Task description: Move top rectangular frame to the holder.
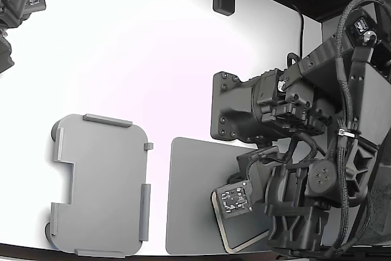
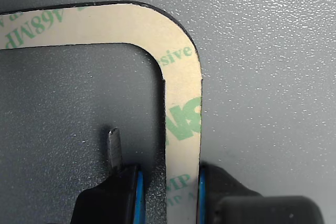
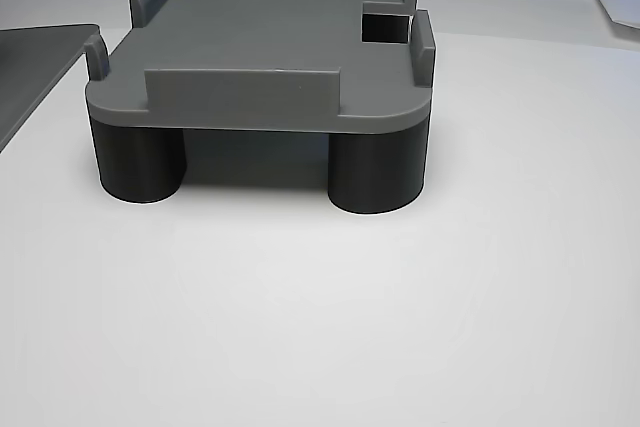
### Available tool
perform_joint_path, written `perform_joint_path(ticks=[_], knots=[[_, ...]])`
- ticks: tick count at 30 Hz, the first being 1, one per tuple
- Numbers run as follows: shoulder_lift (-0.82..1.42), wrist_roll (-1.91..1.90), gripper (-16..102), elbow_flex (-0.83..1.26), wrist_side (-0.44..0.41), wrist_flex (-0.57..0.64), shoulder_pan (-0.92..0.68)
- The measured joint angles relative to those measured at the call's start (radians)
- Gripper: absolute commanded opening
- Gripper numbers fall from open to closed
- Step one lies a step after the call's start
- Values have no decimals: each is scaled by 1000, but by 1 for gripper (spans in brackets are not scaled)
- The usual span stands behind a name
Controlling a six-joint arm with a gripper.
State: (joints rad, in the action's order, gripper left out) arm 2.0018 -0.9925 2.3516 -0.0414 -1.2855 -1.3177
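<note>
**Barely begun: frame not yet gripped, holder still bare**

Not yet clamped, by the look of the wrist view: gripper (image 2: 182,195) astride one long side of the top rectangular frame (image 2: 181,85), a blue-edged pad against the outer edge of the pale strip but a gap showing at the inner one. Beside the inner pad, a thin metal pin (image 2: 113,148) standing over the open centre. Printed green lettering across the frame's beige face; thin dark line along its edges. Directly beneath, speckled dark grey pad (image 2: 262,77), visible both inside the ring and outside it; whether touching or lifted clear, cannot tell from so close.

Outward, in the exterior view: arm and wrist hardware massed at the exterior view's right, over the same dark grey pad (image 1: 189,200), with one corner of the frame (image 1: 221,233) peeping out below, seemingly tilted. Well apart toward the exterior view's left, light grey holder (image 1: 101,181) on the white table (image 1: 153,59), edge tabs and side notch plain, nothing lying in it. Confirmed by the other view: holder (image 3: 270,47) raised on dark round feet (image 3: 375,172), top surface bare.

Judged progress: grasp nearly done. Remaining: close the grip, lift, carry across to the holder, lower the ring between the tabs, release.
</note>
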Motion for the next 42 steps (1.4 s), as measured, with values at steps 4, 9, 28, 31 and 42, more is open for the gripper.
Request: perform_joint_path(ticks=[4, 9, 28, 31, 42], knots=[[0, 2, 13, 0, 0, -6, 2], [3, 2, -10, 0, 0, -28, 8], [-167, -393, -11, -571, -55, -360, 261], [-215, -522, -11, -686, -87, -360, 333], [-281, -877, -11, -836, -160, -360, 425]])
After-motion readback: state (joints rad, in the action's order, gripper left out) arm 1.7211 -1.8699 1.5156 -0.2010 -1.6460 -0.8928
